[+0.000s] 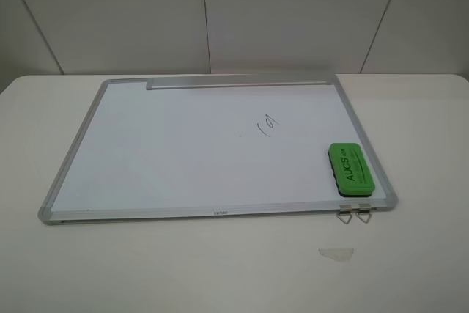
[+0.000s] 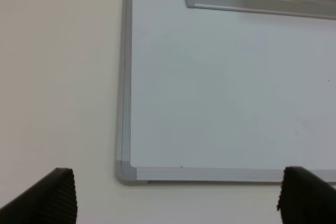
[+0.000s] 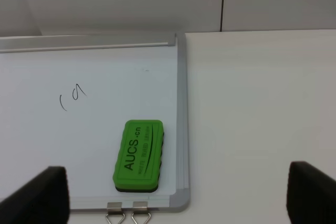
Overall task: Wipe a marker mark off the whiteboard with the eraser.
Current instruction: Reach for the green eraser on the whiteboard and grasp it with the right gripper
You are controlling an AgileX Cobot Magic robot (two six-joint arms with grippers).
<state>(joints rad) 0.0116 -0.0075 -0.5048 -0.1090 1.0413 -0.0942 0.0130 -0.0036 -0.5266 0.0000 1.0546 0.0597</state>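
The whiteboard [image 1: 176, 155] lies flat on the table, its grey tray strip [image 1: 238, 83] along the far edge. The marker mark [image 1: 268, 127], a short stroke and a "9" loop, sits right of the board's middle. The green eraser [image 1: 352, 169] rests lettering-up on the board's near right corner, apart from the mark. My right gripper [image 3: 176, 198] hangs open short of that corner, with the eraser [image 3: 139, 155] well ahead of its fingers [image 3: 39, 195] and the mark [image 3: 72, 96] further on. My left gripper [image 2: 176, 198] is open short of the board's near left corner [image 2: 125, 171]. Neither gripper shows in the exterior high view.
Two small metal clips [image 1: 354, 214] hang off the board's near edge below the eraser. A scrap of clear tape [image 1: 335, 253] lies on the white table [image 1: 410, 254] in front. A tiny faint dot [image 1: 241, 135] sits left of the mark. A panelled wall stands behind.
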